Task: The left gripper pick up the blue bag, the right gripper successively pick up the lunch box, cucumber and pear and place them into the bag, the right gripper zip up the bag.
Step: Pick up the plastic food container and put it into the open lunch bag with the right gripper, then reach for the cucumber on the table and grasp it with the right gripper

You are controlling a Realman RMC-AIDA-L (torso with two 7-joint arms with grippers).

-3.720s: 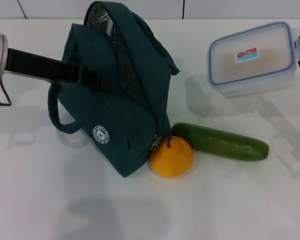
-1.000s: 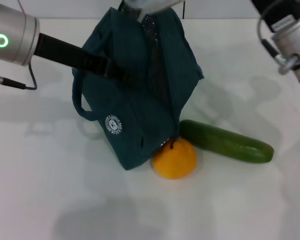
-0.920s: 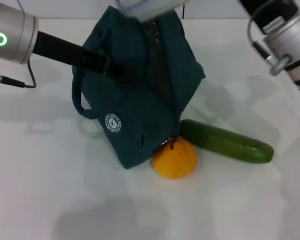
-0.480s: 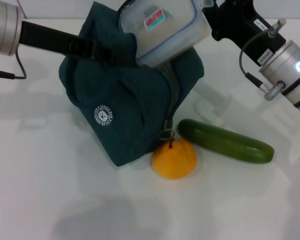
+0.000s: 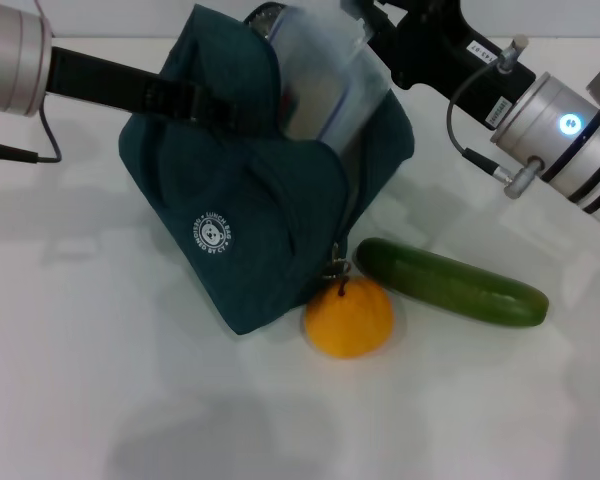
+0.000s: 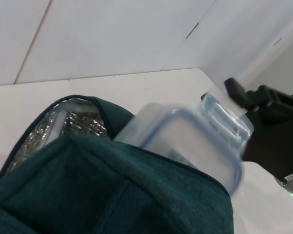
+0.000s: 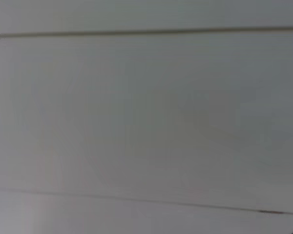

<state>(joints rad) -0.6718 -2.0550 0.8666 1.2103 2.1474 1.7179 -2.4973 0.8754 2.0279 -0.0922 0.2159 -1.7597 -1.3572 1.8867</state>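
Lunch box (image 5: pixel 325 85) being released by right gripper (image 5: pixel 372 28)

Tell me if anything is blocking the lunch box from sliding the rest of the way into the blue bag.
Nothing visible is. The lunch box is tilted with its lower end already inside the open mouth of the blue bag; the foil lining beside it looks bare. The left claw holds the bag's top edge off to one side. The bag's bottom is hidden.

Both arms: black links, silver cylindrical wrists. Left wrist (image 5: pixel 15 70) shows a green ring light and thin black cable. Right wrist (image 5: pixel 560 140) has a blue-white LED, black bands, looped cable, white label.
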